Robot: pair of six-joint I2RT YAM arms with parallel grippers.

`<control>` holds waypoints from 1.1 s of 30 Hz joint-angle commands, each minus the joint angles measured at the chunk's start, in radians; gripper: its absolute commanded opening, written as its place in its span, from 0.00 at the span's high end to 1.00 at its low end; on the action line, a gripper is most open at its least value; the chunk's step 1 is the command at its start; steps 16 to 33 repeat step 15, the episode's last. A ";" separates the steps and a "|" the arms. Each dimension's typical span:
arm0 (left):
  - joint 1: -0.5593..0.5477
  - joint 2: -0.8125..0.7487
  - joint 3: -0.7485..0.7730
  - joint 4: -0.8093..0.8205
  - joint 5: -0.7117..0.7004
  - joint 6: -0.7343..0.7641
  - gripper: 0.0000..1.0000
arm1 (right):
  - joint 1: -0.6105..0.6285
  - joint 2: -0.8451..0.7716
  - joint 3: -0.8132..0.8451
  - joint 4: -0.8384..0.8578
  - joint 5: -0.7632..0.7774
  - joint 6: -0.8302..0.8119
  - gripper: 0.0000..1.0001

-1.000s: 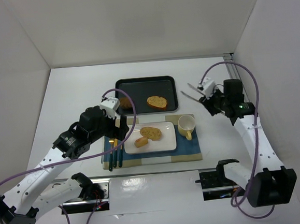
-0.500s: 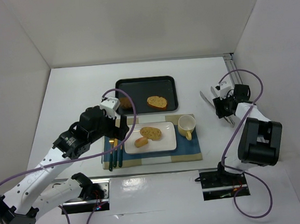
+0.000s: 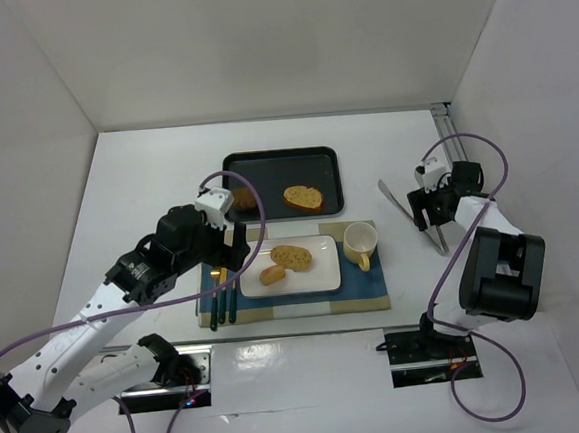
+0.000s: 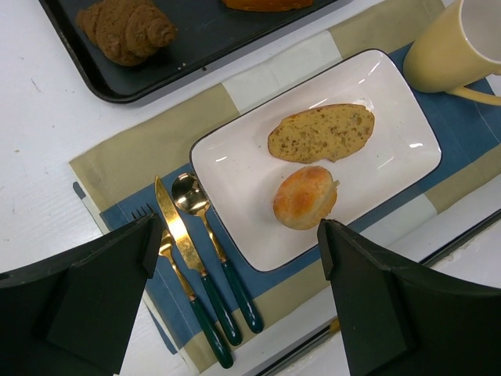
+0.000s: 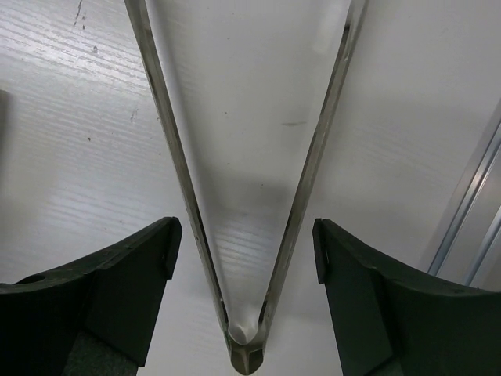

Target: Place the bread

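Note:
A bread slice and a small round roll lie on the white plate. They also show in the left wrist view as the slice and the roll. Another slice and a brown croissant sit in the black tray. My left gripper hangs open and empty above the plate's left end. My right gripper is open at the right. Metal tongs lie on the table between its fingers, untouched by either.
The plate sits on a striped blue and tan placemat. A yellow mug stands right of the plate. A fork, knife and spoon with green handles lie left of it. A metal rail runs along the right wall.
My right arm has swung right and down, and the tongs it carried in the air now lie on the table between its open fingers. My left arm has barely moved.

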 commanded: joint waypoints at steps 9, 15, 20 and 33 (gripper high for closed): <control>0.006 0.017 0.001 0.029 0.016 -0.001 0.00 | -0.044 -0.281 0.007 -0.125 -0.111 -0.075 0.10; 0.006 0.040 -0.017 0.068 0.112 0.018 0.00 | -0.044 -0.556 0.053 -0.174 -0.271 0.079 0.00; 0.006 0.040 -0.017 0.068 0.112 0.018 0.00 | -0.044 -0.556 0.053 -0.174 -0.271 0.079 0.00; 0.006 0.040 -0.017 0.068 0.112 0.018 0.00 | -0.044 -0.556 0.053 -0.174 -0.271 0.079 0.00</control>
